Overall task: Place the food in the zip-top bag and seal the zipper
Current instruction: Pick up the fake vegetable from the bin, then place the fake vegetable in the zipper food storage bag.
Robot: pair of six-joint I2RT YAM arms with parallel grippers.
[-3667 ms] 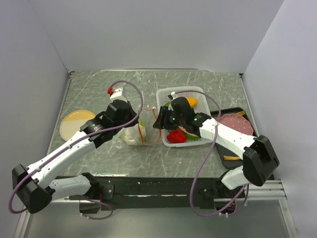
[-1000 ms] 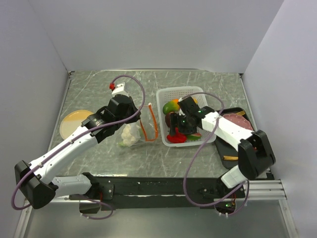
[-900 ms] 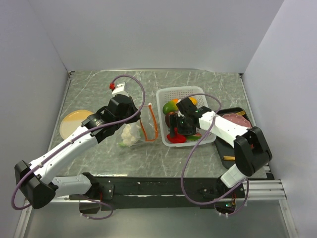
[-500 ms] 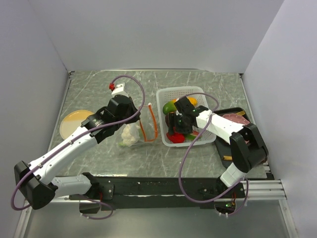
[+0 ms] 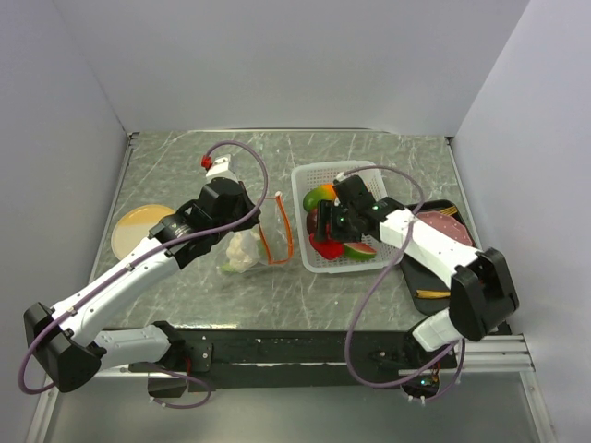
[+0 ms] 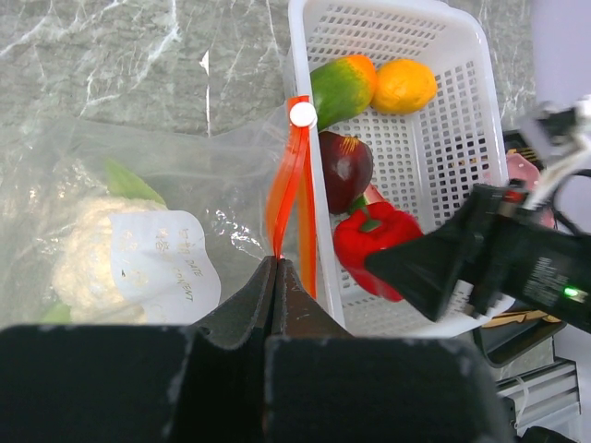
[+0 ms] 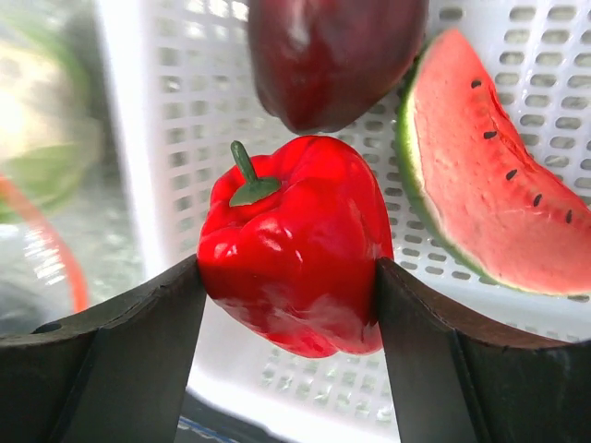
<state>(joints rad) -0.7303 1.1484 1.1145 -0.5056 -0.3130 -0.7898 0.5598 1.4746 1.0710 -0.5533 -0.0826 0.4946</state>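
Observation:
My left gripper is shut on the orange-red zipper of the clear zip-top bag, holding its mouth up beside the white basket. A white cauliflower lies inside the bag. My right gripper is shut on the red pepper and holds it just above the basket floor. In the basket lie the watermelon slice, the dark purple ball, the green-orange mango and the orange.
A tan plate sits at the left. A dark tray right of the basket holds a pink slab and thin yellow sticks. Grey walls close in the table on three sides.
My right gripper has closed on the red pepper in the basket and lifted it slightly. My left gripper keeps its hold on the bag's zipper, nearly still.

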